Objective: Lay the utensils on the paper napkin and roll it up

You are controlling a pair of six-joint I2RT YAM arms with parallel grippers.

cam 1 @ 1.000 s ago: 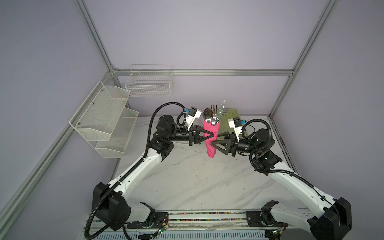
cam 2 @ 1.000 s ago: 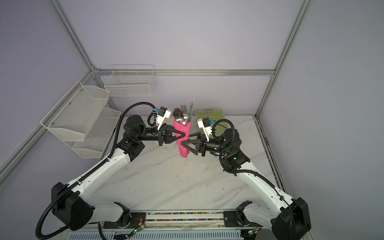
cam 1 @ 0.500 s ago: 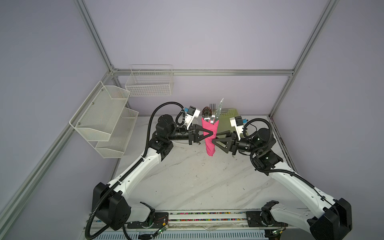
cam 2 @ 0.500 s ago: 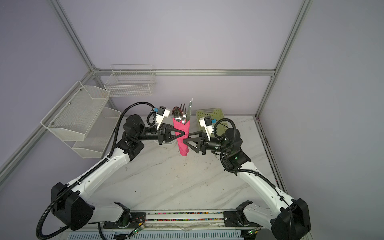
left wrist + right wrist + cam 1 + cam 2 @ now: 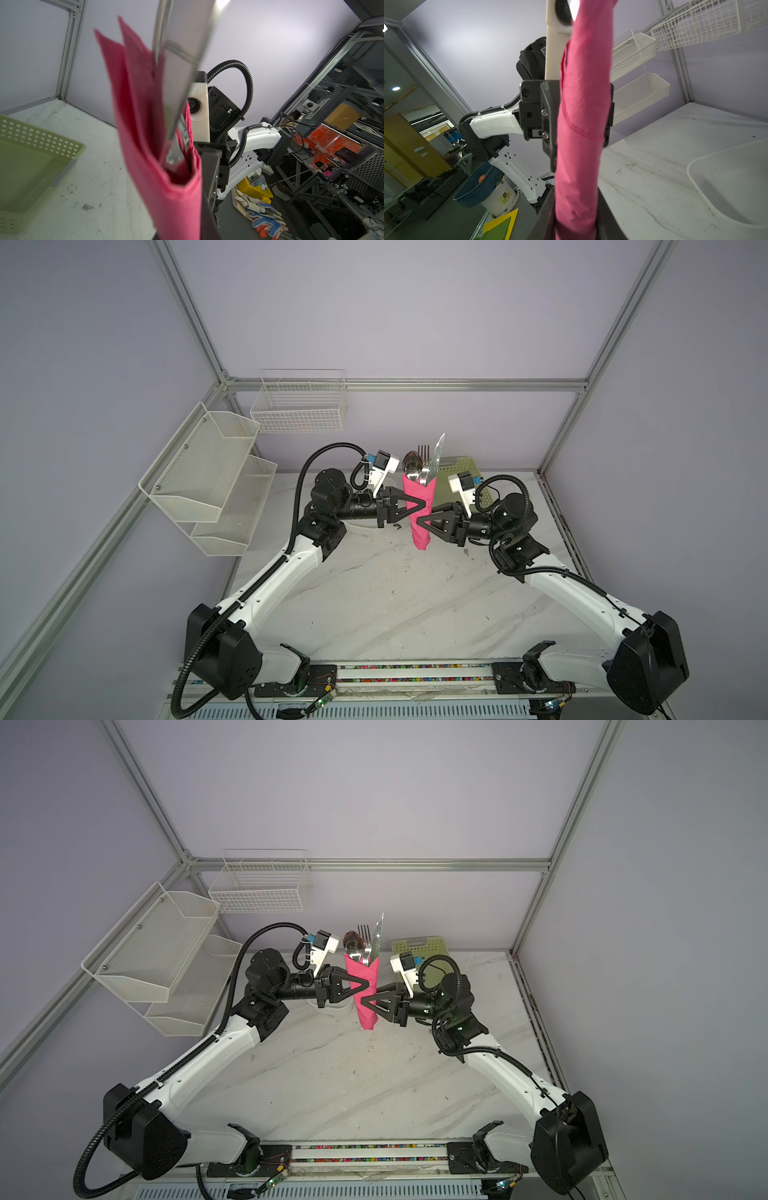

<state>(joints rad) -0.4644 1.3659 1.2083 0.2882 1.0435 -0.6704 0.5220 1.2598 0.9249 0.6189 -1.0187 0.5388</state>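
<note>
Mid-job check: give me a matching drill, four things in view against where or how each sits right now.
1 paper napkin
2 utensils
3 green perforated basket
4 white wire basket

A hanging above the table, at the rear
B pink, rolled up, upright
C metal heads poking out of the roll's top
D resting on the table, at the rear

Pairs: 1-B; 2-C; 3-D; 4-A

Probably a robotics lab: aluminium-framed booth [image 5: 399, 384] with lilac panels [image 5: 374, 315], marble-look table [image 5: 395, 593], cluttered equipment racks [image 5: 311, 176] beyond.
</note>
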